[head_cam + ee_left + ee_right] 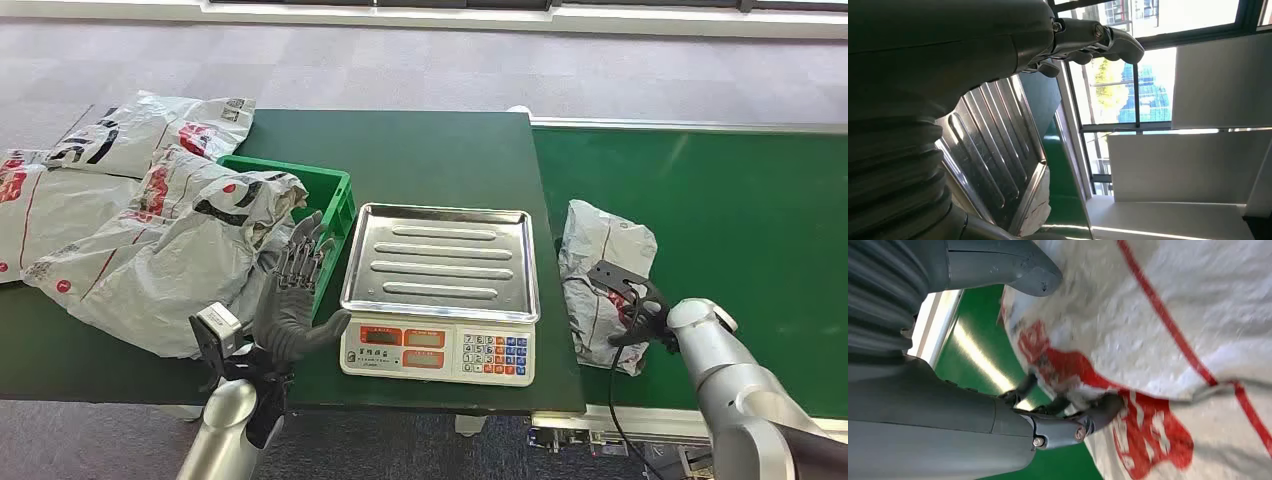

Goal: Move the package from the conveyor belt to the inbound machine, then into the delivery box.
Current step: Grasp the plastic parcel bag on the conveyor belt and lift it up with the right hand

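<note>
A crumpled white package (pixel 600 258) with red print lies on the green conveyor belt (pixel 740 230), just right of the scale. My right hand (pixel 640 303) is on its near end. In the right wrist view the dark fingers (pixel 1083 422) curl over the wrinkled package (pixel 1168 325), but the hand does not hold it. The scale's steel tray (pixel 440 262) is bare. My left hand (pixel 295 290) is raised with fingers spread between the scale and the green crate (pixel 330 195), holding nothing. Its fingers (pixel 1098 40) point up beside the ribbed tray (pixel 993 150).
The crate is heaped with grey-white mail bags (pixel 190 240), and more bags (pixel 150 130) lie on the dark green table (pixel 420 150) behind and left of it. The scale's keypad (pixel 490 352) faces me at the table's front edge. A cable (pixel 612 400) hangs by my right forearm.
</note>
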